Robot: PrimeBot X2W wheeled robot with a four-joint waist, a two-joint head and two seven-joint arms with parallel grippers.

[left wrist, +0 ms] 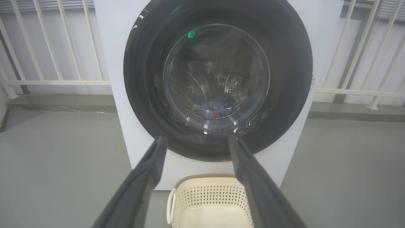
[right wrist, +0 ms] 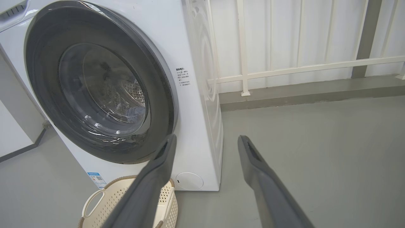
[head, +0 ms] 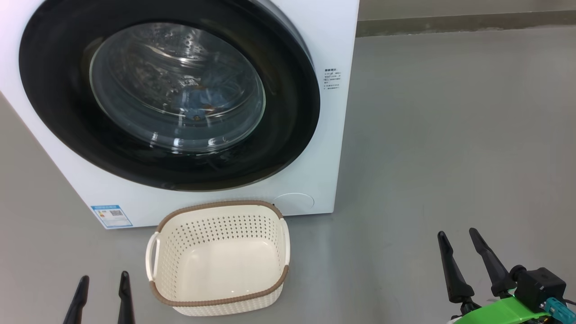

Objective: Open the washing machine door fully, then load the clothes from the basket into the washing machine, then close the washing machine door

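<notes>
Floor: grey floor [head: 427, 135]; white railing [right wrist: 284, 68] stood behind the washing machine [head: 335, 148].
Writing: blue label sticker [head: 111, 216] at lower front, dark print [head: 332, 79] beside the door; both too small to read.
Left arm: left claw [head: 104, 276] sat low, fingers apart, empty, pointing at the machine.
Right arm: right claw [head: 457, 232] was spread, empty, over floor right of the basket [head: 216, 204].
Basket: stood empty, just before the machine.
Door: washing machine door [head: 54, 90] was shut; clothes [head: 202, 96] showed through its glass.
</notes>
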